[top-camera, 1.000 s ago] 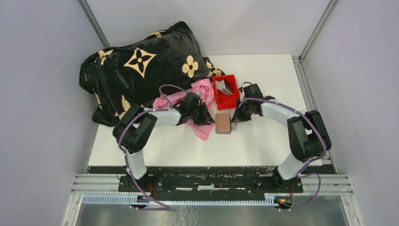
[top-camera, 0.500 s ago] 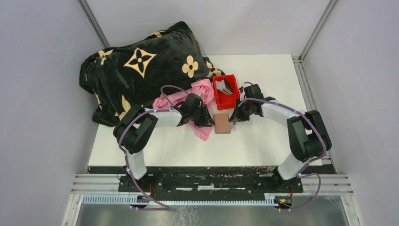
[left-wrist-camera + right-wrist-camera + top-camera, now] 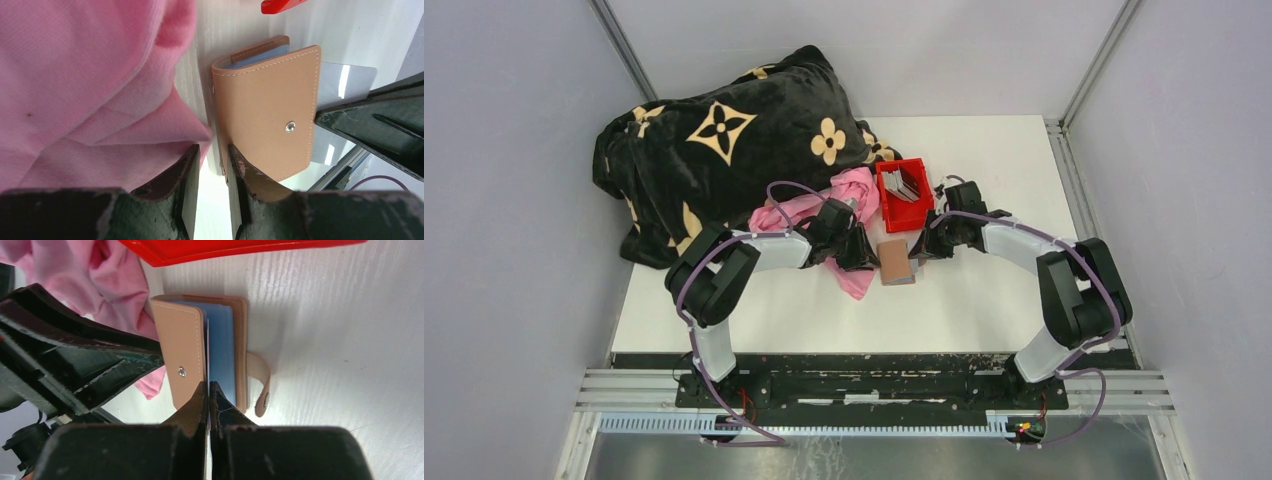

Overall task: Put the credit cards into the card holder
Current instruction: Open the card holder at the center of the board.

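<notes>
The brown leather card holder (image 3: 897, 262) lies on the white table between my two grippers, its cover flap slightly raised and its snap tab (image 3: 261, 385) hanging free. My right gripper (image 3: 207, 387) is shut on a grey credit card (image 3: 345, 82), whose far end sits between the flap (image 3: 180, 355) and the blue inner pockets (image 3: 222, 350). My left gripper (image 3: 214, 160) stands open at the holder's spine. One finger (image 3: 237, 170) rests against the holder (image 3: 270, 110) and the other lies on pink cloth. More credit cards (image 3: 905, 185) stand in the red bin.
The red bin (image 3: 889, 208) sits just behind the holder. A pink cloth (image 3: 859, 195) lies to the left under my left gripper, with a large black patterned blanket (image 3: 724, 150) behind it. White table (image 3: 1004, 300) extends to the right and front.
My right gripper has edged left toward the card holder with the card. The holder has shifted slightly toward my left gripper, which has barely moved.
</notes>
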